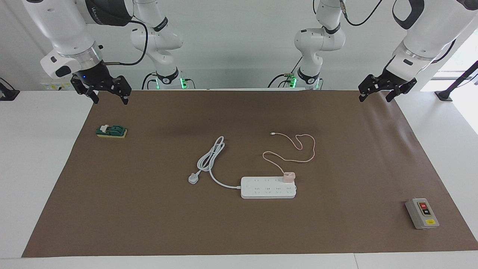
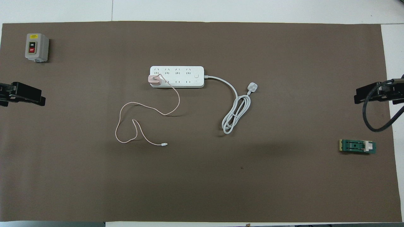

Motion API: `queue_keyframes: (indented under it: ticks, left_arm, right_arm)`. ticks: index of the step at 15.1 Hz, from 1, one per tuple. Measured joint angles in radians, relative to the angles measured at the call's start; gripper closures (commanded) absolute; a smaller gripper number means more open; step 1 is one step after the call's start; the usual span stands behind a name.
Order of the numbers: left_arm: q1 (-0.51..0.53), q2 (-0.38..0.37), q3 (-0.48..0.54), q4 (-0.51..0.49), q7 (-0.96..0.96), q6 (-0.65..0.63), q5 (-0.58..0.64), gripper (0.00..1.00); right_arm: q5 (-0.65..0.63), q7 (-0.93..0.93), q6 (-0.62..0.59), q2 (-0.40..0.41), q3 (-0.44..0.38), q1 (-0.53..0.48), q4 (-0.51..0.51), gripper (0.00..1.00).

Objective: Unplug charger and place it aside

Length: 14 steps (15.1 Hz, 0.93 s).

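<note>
- I see both arms parked up over the desk [image 1: 231, 239], one at each end, neither touching anything.
- My left gripper [image 1: 387, 90] hangs over the middle of the brown mat's left edge with its fingers spread wide and nothing between them.
- My right gripper [image 1: 108, 94] hangs over the middle of the mat's right edge, fingers likewise spread and empty; a small green clamp-like part [image 1: 111, 131] lies just below it on the mat.
- The charger [image 1: 288, 176] lies out and away from both grippers, toward the middle of the desk. From the left gripper it sits forward and inward; from the right gripper it is forward and much farther inward.
- I judge the left arm the nearer one, since the charger occupies the socket at the end of the power strip [image 1: 268, 188] that points toward the left arm.
- The strip's long axis runs across the desk from one arm's end to the other; the charger stands up from the row closer to the robots, so I expect a straight upward pull.
- The charger is a small pale-pink cube, still plugged in, much smaller than the white strip.
- Its thin pink cable [image 1: 295, 149] leaves the cube and loops loosely back toward the grippers, its free end lying on the mat.
- A grey switch box [image 1: 422, 213] sits well out from the left gripper, clear of the likely path.
</note>
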Motion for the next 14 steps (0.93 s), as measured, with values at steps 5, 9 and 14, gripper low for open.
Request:
queue_keyframes:
  ticks: [5,9,14]
  left_arm:
    - [0.0,0.0,0.003,0.0,0.0,-0.004,0.0,0.0]
    - [0.0,0.003,0.004,0.0,0.0,-0.006,0.0,0.0]
    - [0.001,0.011,0.043,0.0,-0.002,-0.017,0.0,0.0]
  right_arm:
    - [0.0,0.0,0.0,0.0,0.0,0.0,0.0,0.0]
    - [0.0,0.0,0.0,0.0,0.0,0.0,0.0,0.0]
    - [0.0,0.0,0.0,0.0,0.0,0.0,0.0,0.0]
